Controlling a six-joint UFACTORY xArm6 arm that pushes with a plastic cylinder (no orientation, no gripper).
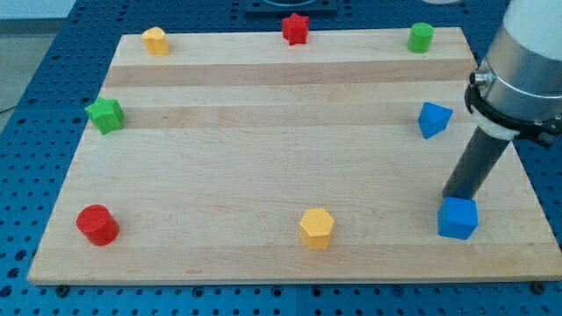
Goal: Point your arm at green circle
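The green circle (421, 37) is a short green cylinder at the view's top right corner of the wooden board (263, 167). My rod comes down from the grey arm at the view's right edge. My tip (456, 197) rests at the lower right of the board, right behind the blue cube (457, 218), and looks to be touching it. The tip is far below the green circle in the view. A blue triangular block (433, 118) lies between them, a little left of the rod.
A red star (296, 28) sits at the top middle, a yellow block (155, 40) at the top left, a green star (105, 115) at the left edge, a red cylinder (97, 225) at the bottom left, and a yellow hexagon (316, 228) at the bottom middle.
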